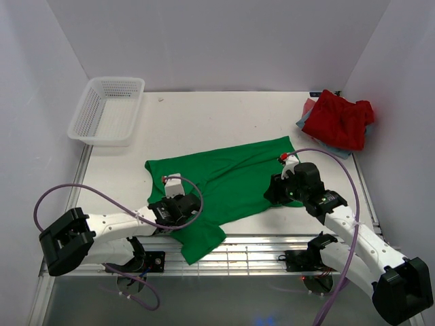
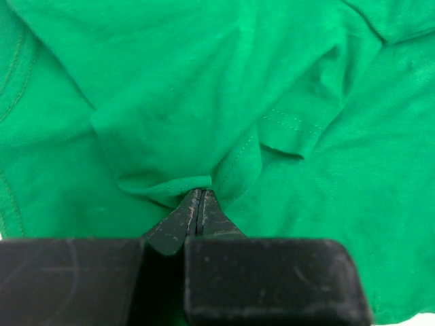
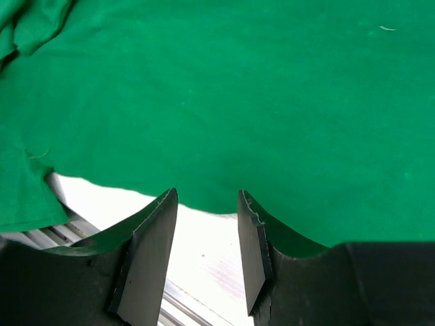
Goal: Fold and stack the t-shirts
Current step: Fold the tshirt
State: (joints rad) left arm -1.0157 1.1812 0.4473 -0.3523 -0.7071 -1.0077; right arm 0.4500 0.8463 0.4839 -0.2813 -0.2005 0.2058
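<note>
A bright green t-shirt point(image 1: 231, 176) lies spread out, a bit rumpled, in the middle of the table. My left gripper point(image 1: 190, 205) sits on its near left part and is shut on a pinched fold of the green cloth point(image 2: 199, 193) beside a sleeve hem point(image 2: 289, 125). My right gripper point(image 1: 275, 192) is open at the shirt's near right edge. Its fingertips point(image 3: 166, 204) straddle the green hem point(image 3: 204, 193) over bare table, holding nothing. A red t-shirt point(image 1: 340, 119) lies crumpled at the back right on a blue-grey one point(image 1: 342, 152).
A white plastic mesh basket point(image 1: 109, 109) stands at the back left. The shirt's near corner point(image 1: 200, 248) hangs over the table's front edge and its metal rails point(image 1: 251, 252). White walls enclose the table on three sides.
</note>
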